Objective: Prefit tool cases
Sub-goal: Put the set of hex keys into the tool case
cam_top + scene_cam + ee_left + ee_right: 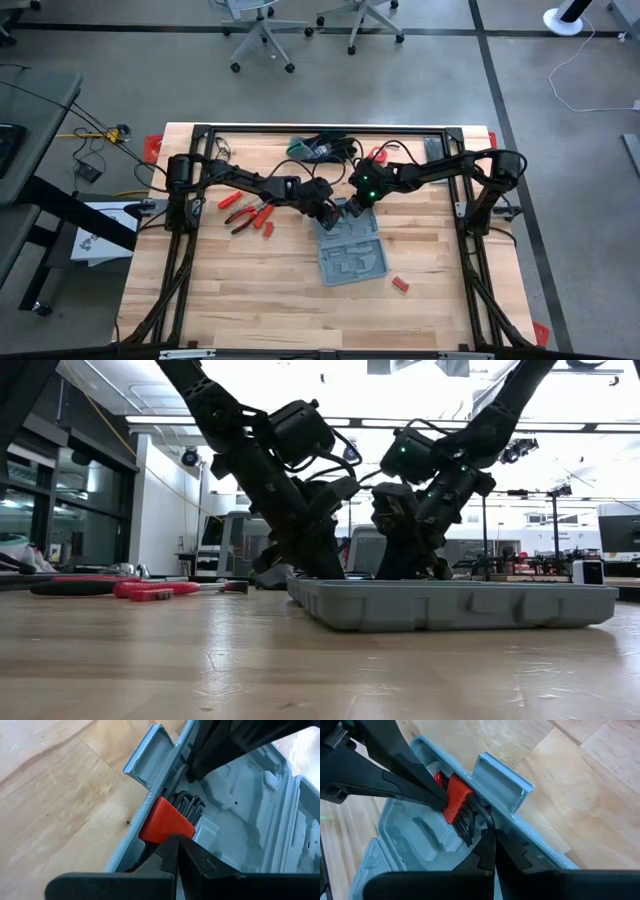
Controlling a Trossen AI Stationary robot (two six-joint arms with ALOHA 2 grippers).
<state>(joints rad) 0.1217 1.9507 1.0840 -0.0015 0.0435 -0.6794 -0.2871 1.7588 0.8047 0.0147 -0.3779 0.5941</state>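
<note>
The open tool case [350,255] lay mid-worktop [250,290]. Both closed end effectors, left [327,212] and right [357,208], met at its far edge, apparently seating the red hex-key holder [165,822].

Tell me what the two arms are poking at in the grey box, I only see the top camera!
Observer: A red holder with black keys in it, sitting at the edge of the box.
Operator: Is anybody grabbing it?
Observer: No. The left gripper has its jaws shut, tip against the red holder.
Operator: And the other one?
Observer: The right gripper is shut too, its tip right by the black keys.
</note>
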